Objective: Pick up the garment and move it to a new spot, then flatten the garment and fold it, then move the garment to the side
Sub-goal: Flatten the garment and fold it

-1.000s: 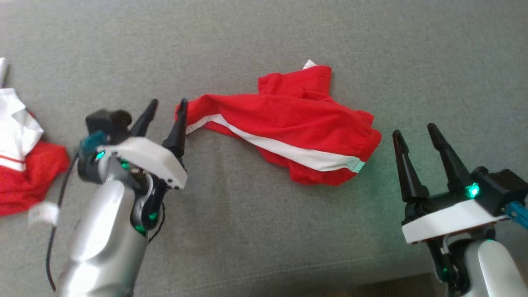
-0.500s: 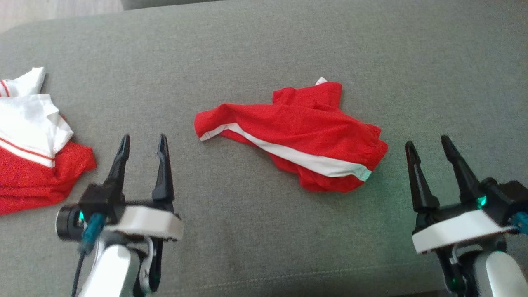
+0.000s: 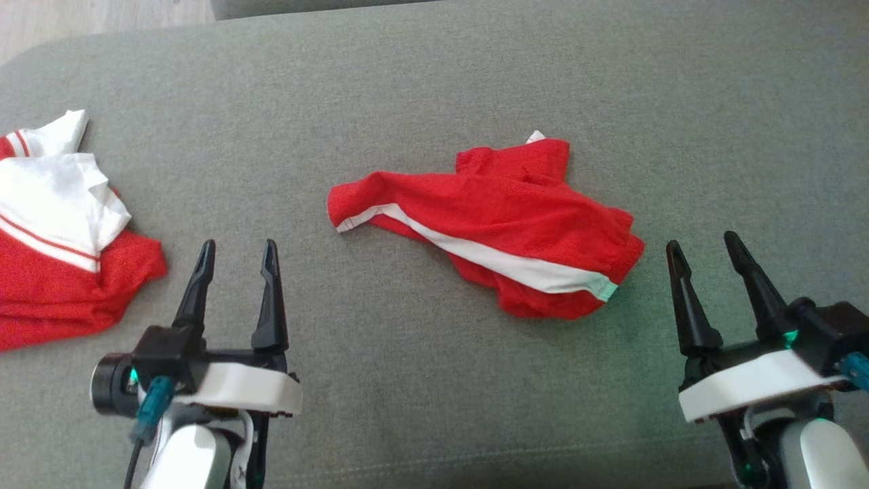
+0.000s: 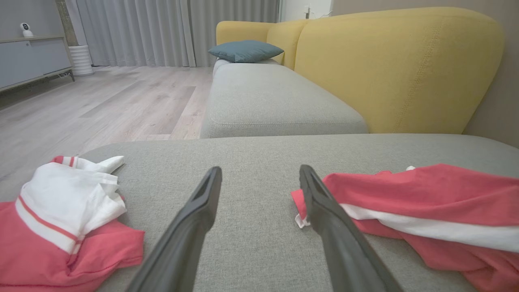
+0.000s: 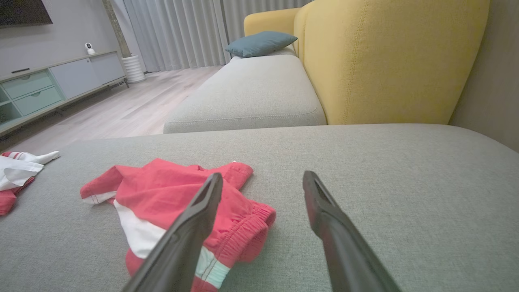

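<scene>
Centre of grey cushion [image 3: 434,81]: red garment [image 3: 495,224], crumpled, unfolded.
Flanking it near the front edge, left gripper [image 3: 237,244] and right gripper [image 3: 702,241], jaws apart and empty, seemingly poised to flatten it.

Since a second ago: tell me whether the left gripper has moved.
Yes. The left gripper has drawn back toward the robot and leftward. Its finger was at the left tip of the shorts, and it now stands open, clear of them.
</scene>
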Available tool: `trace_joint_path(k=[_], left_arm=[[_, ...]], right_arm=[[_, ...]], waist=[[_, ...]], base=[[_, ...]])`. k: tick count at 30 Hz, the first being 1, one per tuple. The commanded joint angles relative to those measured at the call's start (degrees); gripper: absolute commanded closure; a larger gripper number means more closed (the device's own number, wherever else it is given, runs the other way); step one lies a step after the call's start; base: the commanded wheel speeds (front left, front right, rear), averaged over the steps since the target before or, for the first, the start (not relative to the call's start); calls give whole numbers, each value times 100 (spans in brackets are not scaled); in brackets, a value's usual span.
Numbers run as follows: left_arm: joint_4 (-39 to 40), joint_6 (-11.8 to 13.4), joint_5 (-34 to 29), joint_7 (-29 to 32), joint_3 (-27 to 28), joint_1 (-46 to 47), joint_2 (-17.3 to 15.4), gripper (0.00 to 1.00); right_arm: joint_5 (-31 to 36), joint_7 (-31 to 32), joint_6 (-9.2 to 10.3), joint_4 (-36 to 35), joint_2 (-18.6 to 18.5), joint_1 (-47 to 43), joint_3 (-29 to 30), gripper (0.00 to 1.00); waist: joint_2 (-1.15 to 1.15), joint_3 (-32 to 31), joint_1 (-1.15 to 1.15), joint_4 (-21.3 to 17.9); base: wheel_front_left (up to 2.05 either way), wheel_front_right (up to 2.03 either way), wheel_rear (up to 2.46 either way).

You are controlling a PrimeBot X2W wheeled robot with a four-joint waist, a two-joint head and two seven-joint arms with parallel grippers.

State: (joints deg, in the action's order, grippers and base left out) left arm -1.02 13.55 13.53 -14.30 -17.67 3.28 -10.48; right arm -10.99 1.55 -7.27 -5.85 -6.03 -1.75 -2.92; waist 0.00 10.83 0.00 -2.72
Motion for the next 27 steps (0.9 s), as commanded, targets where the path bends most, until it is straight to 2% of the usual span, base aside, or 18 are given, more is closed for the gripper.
trace_joint_path(k=[1, 13, 19, 22, 27], left_arm=[[205, -17, -85, -69, 257, 140, -22, 0], [107, -179, -224, -69, 199, 253, 54, 0], [-445, -641, -94, 384, -191, 995, 211, 0], [-963, -882, 77, 736, -289, 1449, 302, 0], [-1932, -1145, 409, 1168, -242, 2034, 385, 0]], right_arm=[[54, 1, -22, -228, -22, 100, -83, 0], [63, -4, -22, -263, -26, 154, -87, 0], [57, 1, -22, -311, -39, 270, -86, 0], [45, -4, -22, -300, -39, 353, -143, 0], [9, -25, -22, -236, -15, 436, -213, 0]], waist=[[0, 4, 0, 0], [0, 104, 0, -12], [0, 367, 0, 11], [0, 494, 0, -36], [0, 638, 0, -169]], base=[[0, 0, 0], [0, 0, 0], [0, 0, 0], [0, 0, 0], [0, 0, 0]])
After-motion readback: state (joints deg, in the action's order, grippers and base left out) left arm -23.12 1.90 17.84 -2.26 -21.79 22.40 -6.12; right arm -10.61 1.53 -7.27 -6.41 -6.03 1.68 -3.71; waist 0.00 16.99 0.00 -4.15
